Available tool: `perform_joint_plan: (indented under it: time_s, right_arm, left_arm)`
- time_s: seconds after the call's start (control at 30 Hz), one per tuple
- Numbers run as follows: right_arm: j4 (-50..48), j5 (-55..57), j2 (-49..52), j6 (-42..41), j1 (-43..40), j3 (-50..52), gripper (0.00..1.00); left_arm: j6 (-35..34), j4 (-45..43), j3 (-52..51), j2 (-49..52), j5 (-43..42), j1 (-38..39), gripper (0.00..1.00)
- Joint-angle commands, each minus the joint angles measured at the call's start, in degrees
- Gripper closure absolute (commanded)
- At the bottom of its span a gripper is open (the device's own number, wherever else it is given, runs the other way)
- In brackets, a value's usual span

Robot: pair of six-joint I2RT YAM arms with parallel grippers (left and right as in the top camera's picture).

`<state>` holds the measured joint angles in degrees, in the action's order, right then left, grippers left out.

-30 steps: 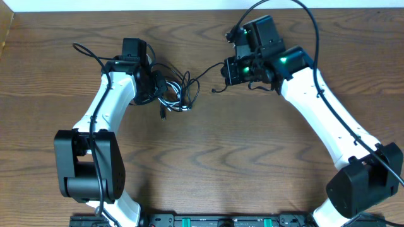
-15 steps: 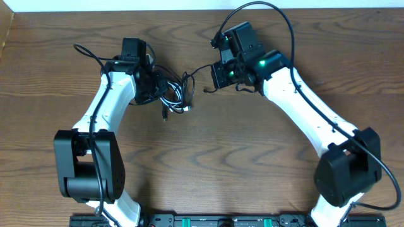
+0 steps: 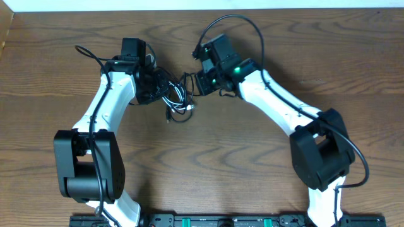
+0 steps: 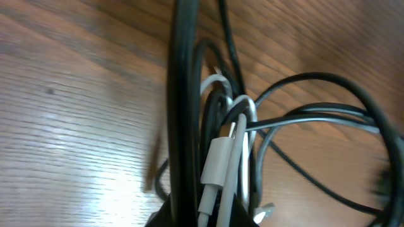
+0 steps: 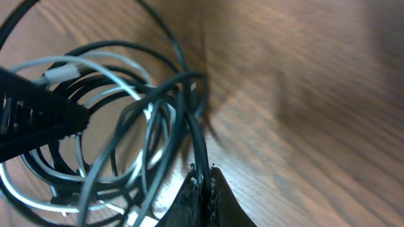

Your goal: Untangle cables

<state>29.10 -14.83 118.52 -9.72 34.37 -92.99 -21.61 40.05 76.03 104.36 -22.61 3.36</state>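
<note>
A tangled bundle of cables [image 3: 177, 94], thin black cords and a white one, hangs above the wooden table at the upper middle. My left gripper [image 3: 154, 85] is shut on the bundle's left side; the left wrist view shows black cords and a white cable [image 4: 218, 161] with its plug pinched between the jaws [image 4: 205, 217]. My right gripper [image 3: 199, 79] is shut on one black cable [image 5: 196, 135] at the bundle's right edge, the jaws [image 5: 203, 180] closed around it. Loops of black and white cord [image 5: 107, 120] spread to the left in the right wrist view.
The wooden table [image 3: 221, 151] runs to a pale wall at the far edge. Thicker black arm cables arc over each arm [image 3: 230, 22], [image 3: 85, 53]. A black rail [image 3: 214, 221] borders the table's front edge.
My right gripper has moved left with its black cable, from well right of the bundle to right beside it. The left gripper has stayed put on the bundle.
</note>
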Motion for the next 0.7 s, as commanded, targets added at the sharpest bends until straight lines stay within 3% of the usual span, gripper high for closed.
perform_joint_plan:
  time_s: [0.0, 0.1, 0.27, 0.33, 0.37, 0.47, 0.6, 0.67]
  right_arm:
    - [0.04, -0.96, 0.66, 3.5, 1.25, -0.61, 0.99]
    - [0.74, -1.03, 0.66, 3.69, 1.42, -0.59, 0.99]
    - [2.21, -2.69, 0.66, 7.28, 1.42, -0.59, 0.95]
    - [2.49, -2.69, 0.66, 7.28, 1.4, -0.59, 0.91]
    - [2.6, -2.69, 0.66, 7.28, 1.4, -0.59, 0.85]
    - [2.51, -2.64, 0.66, 7.72, 1.29, -0.59, 0.53]
    - [0.81, -2.62, 0.63, 8.55, 0.63, -0.63, 0.3]
    - [0.31, -2.67, 0.63, 8.5, 0.31, -1.05, 0.06]
  left_arm:
    - [0.04, 0.0, 0.26, -0.33, -9.22, -0.92, 0.92]
    - [-2.4, 0.02, 0.39, -0.35, -14.27, -2.6, 0.92]
    - [-24.09, 1.51, 0.37, -0.35, -15.58, -6.69, 0.92]
    - [-29.57, 2.21, 0.37, -0.35, -17.27, -8.31, 0.92]
    - [-30.47, 2.56, 0.37, -0.35, -17.73, -8.96, 0.92]
    - [-30.82, 3.8, 0.37, -0.33, -17.59, -10.25, 0.92]
    - [-30.82, 5.6, 0.37, -0.33, -13.62, -10.91, 0.92]
    - [-30.82, 5.77, 0.37, -0.33, -11.91, -10.88, 0.92]
